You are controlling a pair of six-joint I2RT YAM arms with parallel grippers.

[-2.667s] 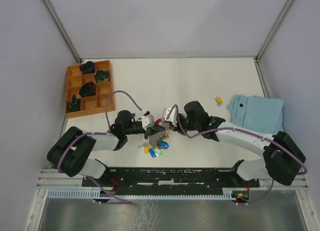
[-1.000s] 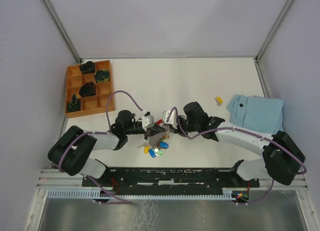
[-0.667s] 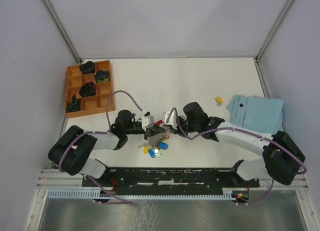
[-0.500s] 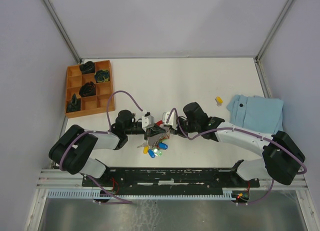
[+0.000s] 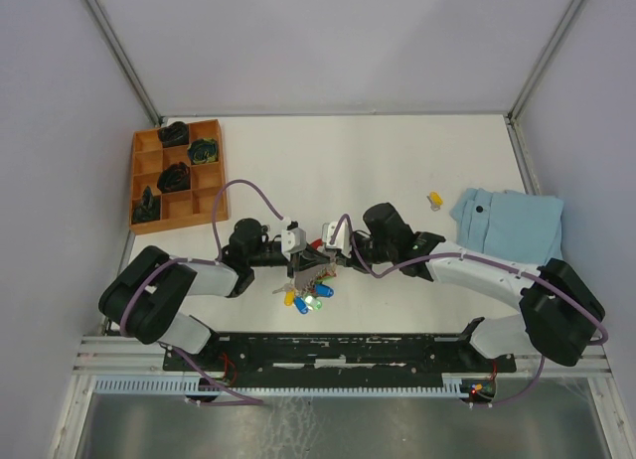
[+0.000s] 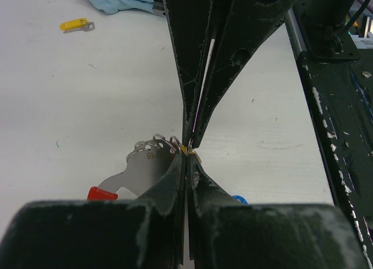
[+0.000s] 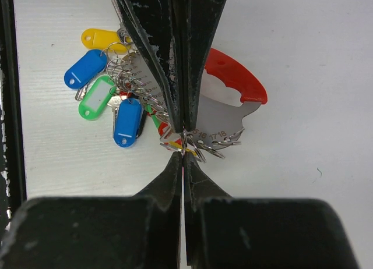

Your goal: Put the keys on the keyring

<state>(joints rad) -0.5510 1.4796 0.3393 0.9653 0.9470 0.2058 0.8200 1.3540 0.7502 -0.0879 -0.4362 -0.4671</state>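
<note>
keyring [image 7: 218,114] is held up above the surface [image 5: 348,161], between the two arms. the right gripper [image 7: 182,155] has crept a touch leftward over the last few seconds and now meets the left gripper [image 6: 186,159] tip to tip. both are squeezed fully closed on the wire ring, which looks like prying a coil apart for threading. the count: two grippers, one keyring, four clearly tagged keys [image 7: 87,68] bunched beside it (two blue, one green, one yellow), and one loose yellow key [image 5: 434,198] well apart, not yet on.
</note>
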